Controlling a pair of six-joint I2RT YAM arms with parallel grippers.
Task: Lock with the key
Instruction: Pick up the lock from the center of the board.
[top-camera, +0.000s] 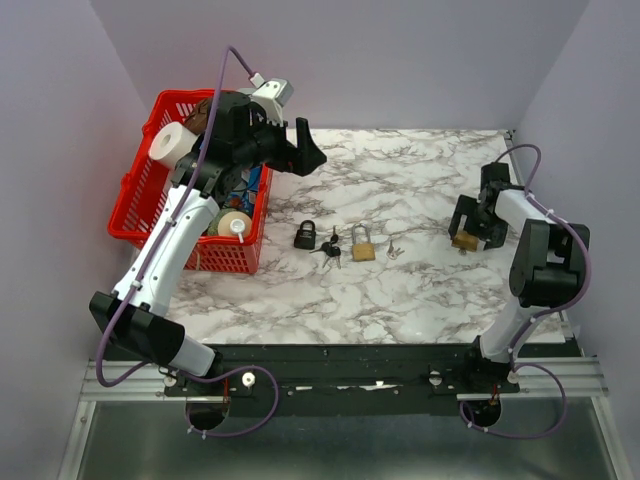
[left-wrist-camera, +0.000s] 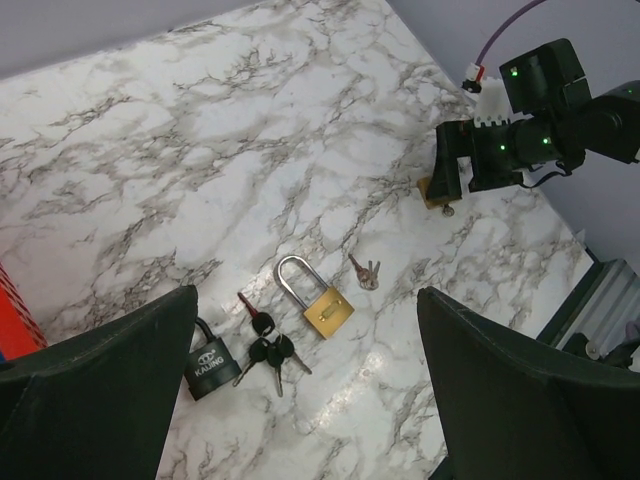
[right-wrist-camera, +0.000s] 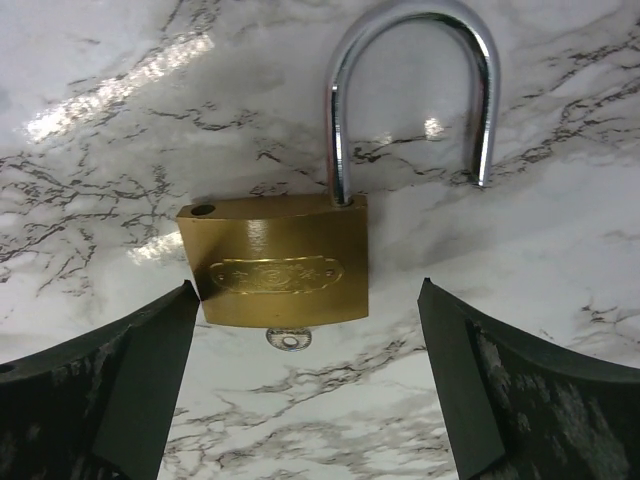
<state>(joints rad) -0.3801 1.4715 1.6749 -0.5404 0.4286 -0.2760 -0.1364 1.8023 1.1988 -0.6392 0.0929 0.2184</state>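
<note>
Far right of the counter (top-camera: 420, 170), about 3 o'clock in the top view: brass padlock (right-wrist-camera: 275, 275) lying flat, shackle (right-wrist-camera: 340, 120) swung open, its free leg clear of the hole. Key (right-wrist-camera: 288, 340) looks seated in the keyway, at 6 o'clock of the body. Right gripper (top-camera: 472, 225) low over it, jaws spread either side, gripping nothing. Left gripper (top-camera: 303, 148) high at 11 o'clock by the red basket (top-camera: 130, 205), jaws spread, empty. Likely left: close shackle, turn key.
</note>
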